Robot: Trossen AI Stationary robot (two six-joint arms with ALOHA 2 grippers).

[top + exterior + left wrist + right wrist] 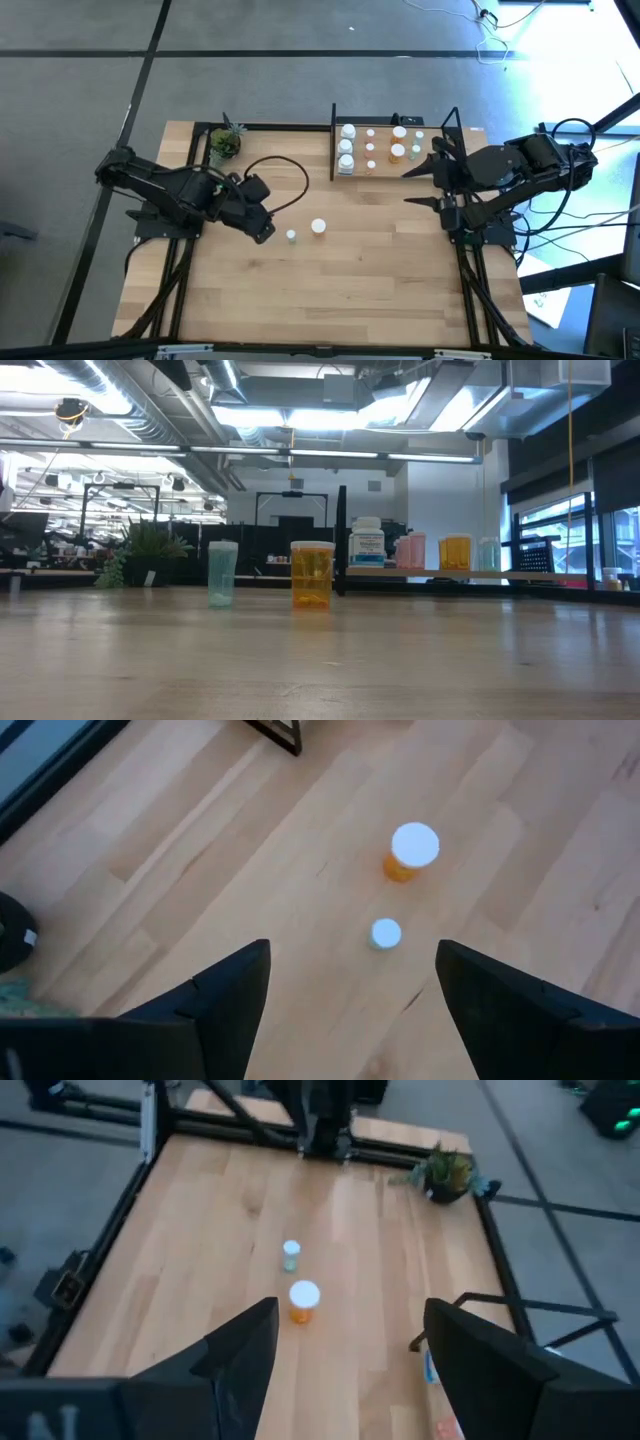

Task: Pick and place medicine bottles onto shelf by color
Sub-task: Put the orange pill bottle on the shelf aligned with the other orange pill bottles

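Two medicine bottles stand upright on their bases on the bare tabletop. One is orange with a white cap; the other is smaller and pale green. My left gripper hangs open above the table just left of them, touching nothing. My right gripper is open too, raised at the right beside the shelf. Several white, orange and pale bottles stand on the shelf at the far right, among them a white one.
A small potted plant stands at the table's far left corner. A black cable loops over the table behind the left arm. Black shelf posts rise at the shelf's edges. Bare wood spreads toward the near edge.
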